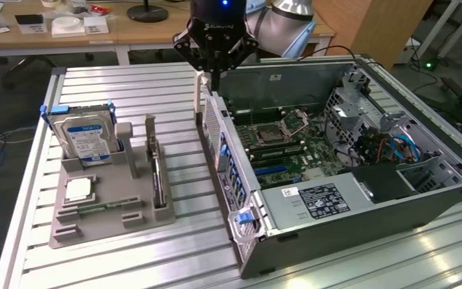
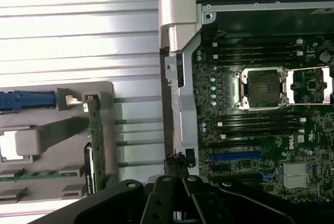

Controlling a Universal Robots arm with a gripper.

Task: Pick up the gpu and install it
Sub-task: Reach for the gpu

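**Tool (image 1: 209, 73) shut above the case, gpu (image 1: 158, 174) in its holder**

The tool hangs with its fingers pressed together on nothing, just above the rear wall of the open computer case (image 1: 360, 223). The gpu stands on edge in a slot of the grey holder (image 1: 103, 226) on the counter (image 1: 118, 84), near the hard drive (image 1: 86, 138) and apart from the tool

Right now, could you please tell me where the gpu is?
The gpu stands on edge in the gray holder at the exterior view's left, along the side nearest the open computer case.
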